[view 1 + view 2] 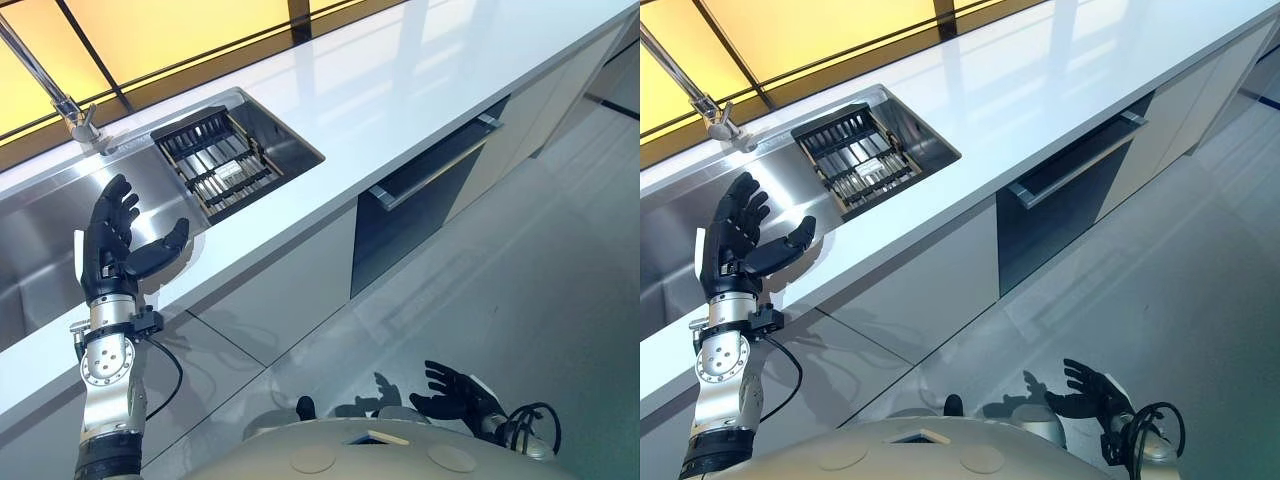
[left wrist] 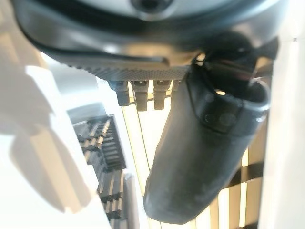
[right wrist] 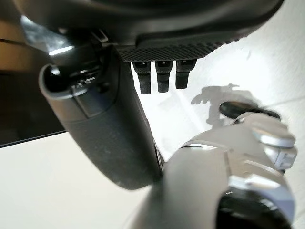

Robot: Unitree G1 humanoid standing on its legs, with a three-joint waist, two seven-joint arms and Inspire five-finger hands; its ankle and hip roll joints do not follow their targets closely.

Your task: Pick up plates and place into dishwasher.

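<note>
**Left eye view: open hand raised at the sink, dishwasher door shut, no plate to be seen**

The left hand (image 1: 118, 240) is up at the counter's front edge, fingers spread and thumb held apart, nothing in it. Its own wrist view agrees: fingers straight, bare air past them. Just beyond the fingertips lies the steel sink (image 1: 45, 225), and further out from the hand, set in the sink's far end, a dark dish rack (image 1: 218, 160) with slotted ribs. I can't make out any plate in it from here. The tap (image 1: 70, 108) stands behind the hand.

Low down, well away over the floor, the right hand (image 1: 455, 392) hangs open-fingered and empty.

Further along from the left hand, past the white counter (image 1: 400, 80), the dishwasher (image 1: 425, 195) sits under the worktop with its door closed. That fits plates yet to be fetched, or already loaded; the pictures don't settle which.

Room: wide floor before the dishwasher door; the sink rim and counter edge crowd the left hand.
</note>
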